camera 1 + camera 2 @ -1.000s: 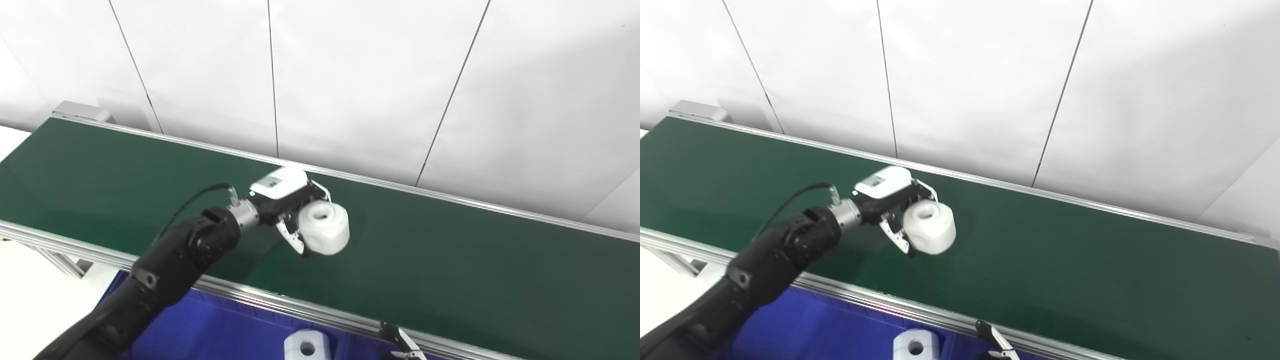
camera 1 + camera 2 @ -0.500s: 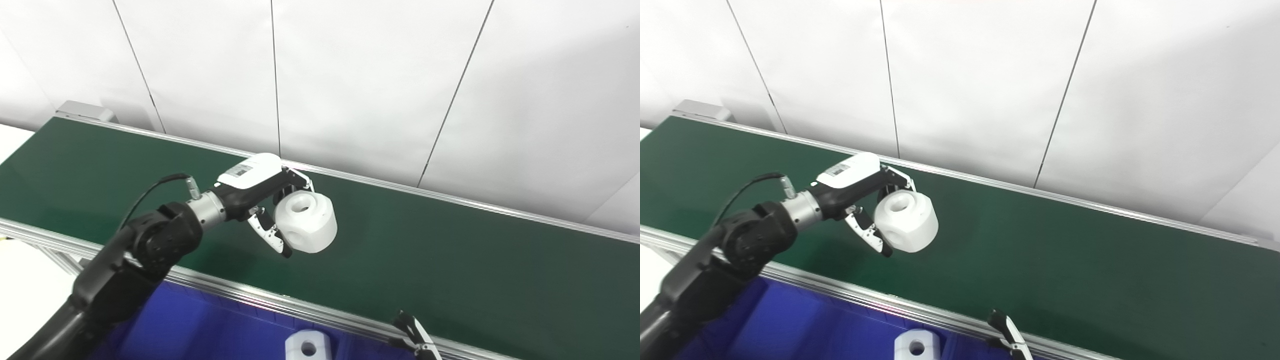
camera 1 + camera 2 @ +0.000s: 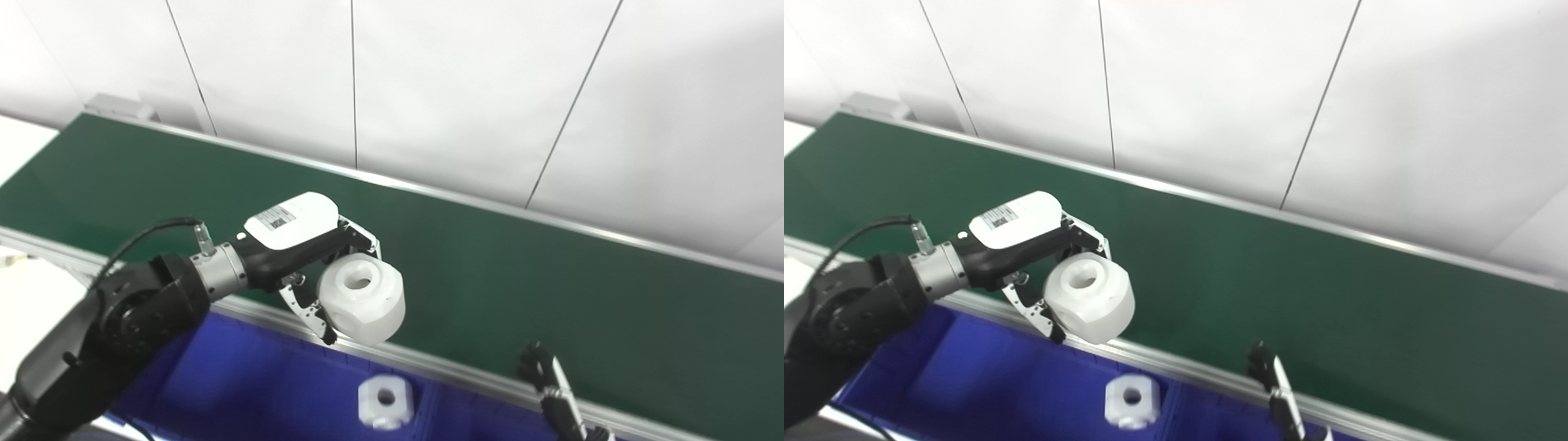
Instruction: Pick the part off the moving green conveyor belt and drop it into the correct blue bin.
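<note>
Left eye view: my left hand (image 3: 300,245), centre-left of the frame, grips the white part (image 3: 362,298), fingers curled round its far and near sides; the part's bored hole faces up, its axis near upright. The part hangs over the near metal rail (image 3: 441,370) of the green conveyor belt (image 3: 551,294), off the belt surface. Below, in the lower left of the frame, opens the blue bin (image 3: 245,392), where a second white piece (image 3: 384,401) lies. The part I hold sits up and a little left of that piece, so the drop, I judge, needs only a short carry toward the bottom edge to clear the rail.

Right eye view: the same grip, the part (image 3: 1090,298) low centre-left, overlapping the rail line. My right hand (image 3: 1274,383) waits at the lower right, only fingertips showing above the frame's bottom edge; it is spread open. It is well apart from the part; the left does the work.
</note>
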Robot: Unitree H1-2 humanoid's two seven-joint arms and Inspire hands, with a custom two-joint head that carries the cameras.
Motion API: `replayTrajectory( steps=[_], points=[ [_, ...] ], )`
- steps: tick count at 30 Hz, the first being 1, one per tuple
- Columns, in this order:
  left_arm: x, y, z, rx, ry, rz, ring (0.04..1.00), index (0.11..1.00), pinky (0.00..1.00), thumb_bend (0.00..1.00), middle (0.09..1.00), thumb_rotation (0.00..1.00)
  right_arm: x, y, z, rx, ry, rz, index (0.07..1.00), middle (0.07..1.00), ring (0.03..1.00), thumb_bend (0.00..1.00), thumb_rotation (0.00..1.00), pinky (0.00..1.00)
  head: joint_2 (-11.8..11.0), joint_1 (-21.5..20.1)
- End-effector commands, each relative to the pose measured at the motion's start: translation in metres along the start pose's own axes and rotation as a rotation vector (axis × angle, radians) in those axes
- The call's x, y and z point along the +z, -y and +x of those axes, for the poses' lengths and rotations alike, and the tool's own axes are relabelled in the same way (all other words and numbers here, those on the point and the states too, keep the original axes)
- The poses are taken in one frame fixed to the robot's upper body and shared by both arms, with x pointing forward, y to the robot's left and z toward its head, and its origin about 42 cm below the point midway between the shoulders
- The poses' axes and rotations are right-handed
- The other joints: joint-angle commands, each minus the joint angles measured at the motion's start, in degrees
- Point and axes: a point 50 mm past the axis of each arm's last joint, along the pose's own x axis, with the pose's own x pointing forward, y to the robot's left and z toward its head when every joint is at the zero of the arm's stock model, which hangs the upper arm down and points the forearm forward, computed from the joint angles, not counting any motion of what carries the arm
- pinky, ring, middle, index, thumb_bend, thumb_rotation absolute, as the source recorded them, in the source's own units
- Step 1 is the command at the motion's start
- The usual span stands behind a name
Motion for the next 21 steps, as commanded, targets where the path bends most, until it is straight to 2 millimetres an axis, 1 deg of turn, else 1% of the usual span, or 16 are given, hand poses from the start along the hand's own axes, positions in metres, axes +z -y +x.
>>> replayTrajectory(
  steps=[1,4,5,6,7,11,15,18,21],
  points=[
    [0.005,-0.007,-0.009,0.009,0.017,0.062,0.406,0.506,0.38,0.52,0.459,0.00,0.010,0.006,0.003,-0.002,0.034,0.012,0.960,0.949,0.919,0.95,0.94,0.85,0.8,0.9],
    [0.007,-0.003,-0.016,-0.007,0.005,0.082,0.425,0.505,0.40,0.52,0.463,0.00,0.012,0.013,0.003,-0.001,0.028,0.008,0.951,0.938,0.911,0.96,0.95,0.85,1.2,1.9],
    [0.008,-0.001,-0.018,-0.016,0.000,0.111,0.430,0.506,0.40,0.52,0.462,0.00,0.012,0.016,0.003,-0.001,0.026,0.005,0.948,0.936,0.910,0.96,0.95,0.85,1.6,2.7],
    [0.009,0.000,-0.019,-0.022,-0.003,0.132,0.432,0.507,0.42,0.52,0.463,0.00,0.012,0.018,0.003,0.000,0.024,0.003,0.946,0.935,0.911,0.96,0.95,0.85,1.6,2.7],
    [0.009,0.002,-0.020,-0.035,-0.010,0.164,0.433,0.508,0.42,0.52,0.463,0.00,0.012,0.021,0.003,0.002,0.020,0.002,0.945,0.935,0.912,0.96,0.95,0.85,1.8,3.6],
    [0.009,0.007,-0.021,-0.084,-0.038,0.230,0.438,0.508,0.44,0.52,0.466,0.00,0.011,0.029,0.003,0.012,0.007,0.013,0.945,0.936,0.914,1.00,0.96,0.86,2.2,5.0],
    [0.004,0.015,-0.020,-0.123,-0.071,0.246,0.446,0.509,0.45,0.52,0.466,0.00,0.010,0.035,0.004,0.006,0.003,0.006,0.938,0.927,0.903,1.00,0.96,0.83,2.2,5.5],
    [-0.002,0.021,-0.019,-0.140,-0.088,0.236,0.461,0.504,0.46,0.52,0.473,0.00,0.010,0.037,0.005,0.004,0.003,-0.006,0.929,0.917,0.887,1.00,0.97,0.80,2.1,5.5],
    [-0.010,0.029,-0.017,-0.156,-0.110,0.233,0.461,0.503,0.45,0.52,0.473,0.00,0.010,0.038,0.005,0.001,0.003,-0.010,0.924,0.912,0.880,1.00,0.97,0.79,2.2,5.8]
  ],
)
